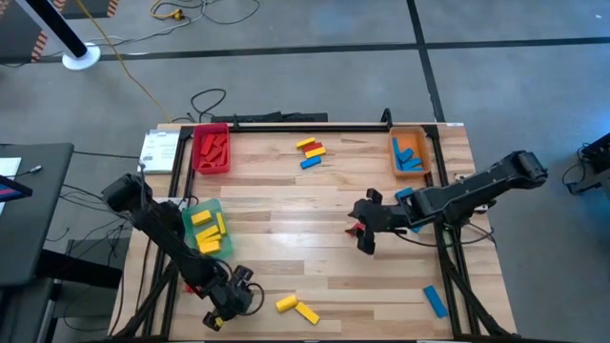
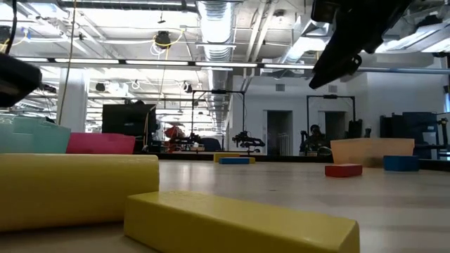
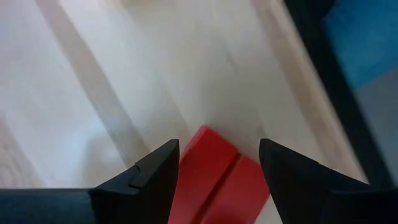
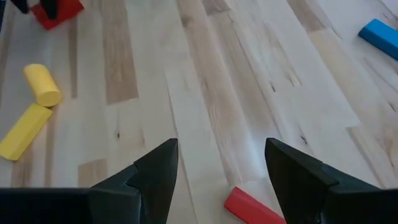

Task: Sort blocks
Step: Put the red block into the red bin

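My left gripper [image 1: 229,297] hovers open at the table's near left corner. In its wrist view a red block pair [image 3: 214,180] lies on the wood between its fingers. My right gripper [image 1: 366,229] hangs open over mid-table, above a single red block [image 4: 252,205] [image 1: 355,231] lying flat. Two yellow blocks [image 1: 296,308] [image 4: 31,109] rest near the near edge, and a blue block [image 1: 435,300] lies at the near right. A yellow, red and blue group [image 1: 310,152] sits toward the far edge. My left gripper's open fingers [image 3: 155,177] stand on either side of the red block pair, coming from above; I cannot tell whether they touch it.
The red tray [image 1: 212,164] with red blocks sits far left. The orange tray [image 1: 396,157] with blue blocks sits far right. The green tray [image 1: 212,205] with yellow blocks sits at the left edge. A black frame rail [image 1: 315,126] runs along the far side. Bare wood lies mid-table.
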### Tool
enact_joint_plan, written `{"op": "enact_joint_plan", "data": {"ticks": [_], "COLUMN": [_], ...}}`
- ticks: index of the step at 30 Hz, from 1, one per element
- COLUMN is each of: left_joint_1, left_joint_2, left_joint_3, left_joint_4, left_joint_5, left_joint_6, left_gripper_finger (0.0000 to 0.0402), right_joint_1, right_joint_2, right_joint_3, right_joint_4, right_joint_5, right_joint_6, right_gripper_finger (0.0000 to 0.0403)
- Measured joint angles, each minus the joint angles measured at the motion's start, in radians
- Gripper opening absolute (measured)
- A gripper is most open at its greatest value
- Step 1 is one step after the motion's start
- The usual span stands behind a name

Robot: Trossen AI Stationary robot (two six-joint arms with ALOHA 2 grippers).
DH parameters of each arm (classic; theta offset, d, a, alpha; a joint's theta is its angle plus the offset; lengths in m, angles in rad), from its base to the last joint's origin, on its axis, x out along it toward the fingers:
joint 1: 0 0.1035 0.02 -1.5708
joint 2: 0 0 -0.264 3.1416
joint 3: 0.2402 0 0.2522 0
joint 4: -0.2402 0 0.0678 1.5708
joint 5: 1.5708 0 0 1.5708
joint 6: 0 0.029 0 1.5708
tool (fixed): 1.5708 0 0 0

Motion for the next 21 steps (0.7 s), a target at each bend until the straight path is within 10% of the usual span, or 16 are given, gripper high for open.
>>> {"op": "enact_joint_plan", "data": {"ticks": [21], "left_joint_1": [0.063], "left_joint_2": [0.044], "left_joint_3": [0.004], "left_joint_4": [-0.129], "left_joint_5": [-0.175], "left_joint_6": [-0.029], "left_gripper_finger": [0.0218], "right_joint_1": [0.039], "right_joint_2": [0.001], "right_joint_3": [0.000], "right_joint_4": [0.049], "right_joint_5": [0.021], "right_joint_6": [0.000], "right_gripper_finger": [0.0255]}}
